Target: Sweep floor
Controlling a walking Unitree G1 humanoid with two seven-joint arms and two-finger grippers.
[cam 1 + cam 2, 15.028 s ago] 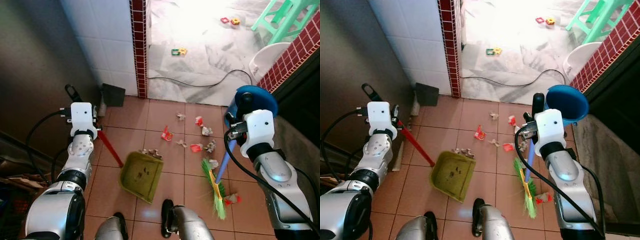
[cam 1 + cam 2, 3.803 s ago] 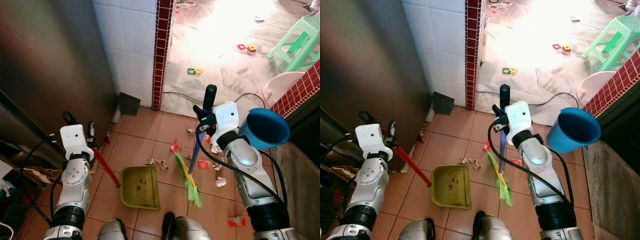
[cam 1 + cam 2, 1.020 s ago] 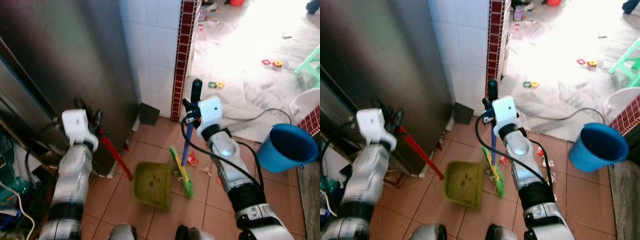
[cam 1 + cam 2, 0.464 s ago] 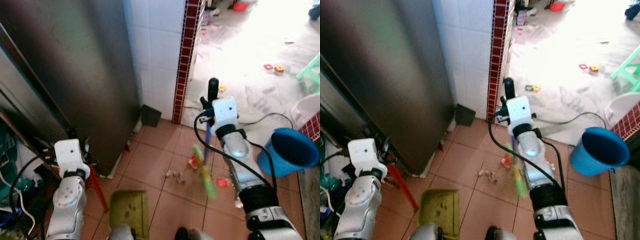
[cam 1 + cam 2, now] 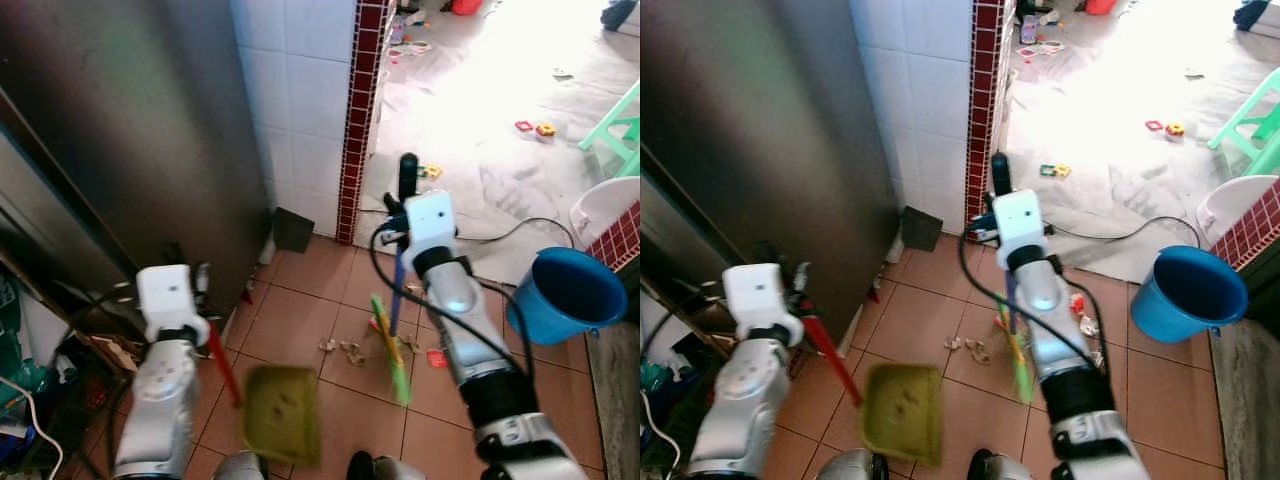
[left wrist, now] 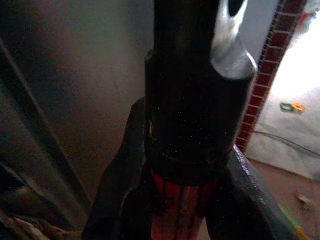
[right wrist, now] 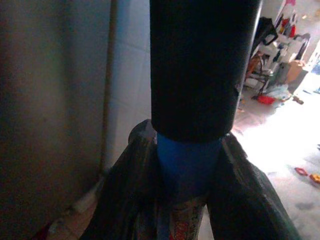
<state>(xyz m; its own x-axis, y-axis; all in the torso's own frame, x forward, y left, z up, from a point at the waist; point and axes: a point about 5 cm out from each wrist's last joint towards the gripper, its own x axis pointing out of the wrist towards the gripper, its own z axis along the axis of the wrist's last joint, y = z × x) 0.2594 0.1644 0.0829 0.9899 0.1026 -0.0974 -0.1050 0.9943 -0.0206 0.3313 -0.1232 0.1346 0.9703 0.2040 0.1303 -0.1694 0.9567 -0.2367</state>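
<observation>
Left eye view, broom: the right gripper (image 5: 400, 222) has its fingers clamped around the blue broom (image 5: 396, 300) handle just below its black cap; the green bristle head rests on the terracotta tile floor (image 5: 300, 320).
Left eye view, dustpan: the left gripper (image 5: 200, 300) grips the red handle of the green dustpan (image 5: 281, 428); the pan looks blurred, low near the robot's feet.
Left eye view, litter: crumpled scraps (image 5: 345, 350) lie on the tiles between dustpan and broom head; a red piece (image 5: 436, 358) lies beyond the broom.
Right eye view, surroundings: a blue bucket (image 5: 1188, 292) stands to the right, a dark metal cabinet (image 5: 750, 140) to the left, and a white-tiled wall with a red-tiled edge (image 5: 978, 110) is ahead.
Left wrist view: both black fingers (image 6: 120, 170) pinch the red handle under its black grip, cabinet behind.
Right wrist view: fingers (image 7: 245, 195) pressed against the blue shaft beneath the black cap.
</observation>
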